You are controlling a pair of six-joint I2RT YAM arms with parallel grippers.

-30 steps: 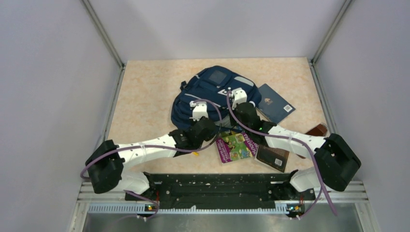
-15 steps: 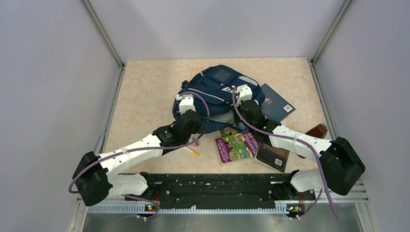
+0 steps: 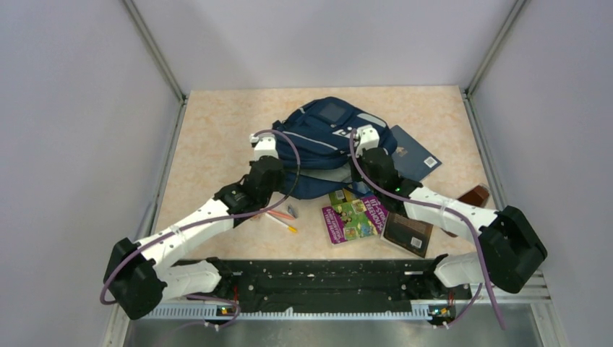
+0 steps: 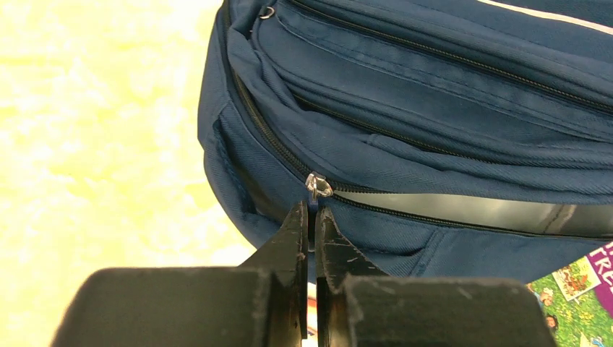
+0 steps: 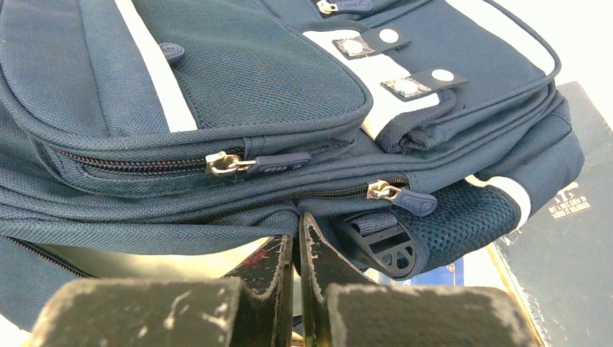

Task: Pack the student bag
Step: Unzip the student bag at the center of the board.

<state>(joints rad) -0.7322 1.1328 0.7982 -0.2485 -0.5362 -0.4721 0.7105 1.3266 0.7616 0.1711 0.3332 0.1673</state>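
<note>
The student bag (image 3: 327,130), a navy backpack with pale stripes, lies flat in the middle of the table. My left gripper (image 3: 264,142) is at its left end. In the left wrist view this left gripper (image 4: 312,211) is shut on the small pull tab under the metal zipper slider (image 4: 318,186). Right of the slider the zip gapes and grey lining (image 4: 470,211) shows. My right gripper (image 3: 363,136) is at the bag's right side. In the right wrist view the right gripper (image 5: 297,223) is shut on a folded fabric edge of the bag (image 5: 217,108), below two closed zippers.
A navy book (image 3: 413,155) lies partly under the bag's right side. A colourful magazine (image 3: 352,215) and a dark brown book (image 3: 407,233) lie in front of the bag. Pens (image 3: 282,216) lie by the left forearm, and a brown object (image 3: 474,194) sits at the right edge.
My left gripper has travelled left along the bag's front edge to its left end, drawing the zipper slider with it. The right gripper has kept its pinch and barely moved.
</note>
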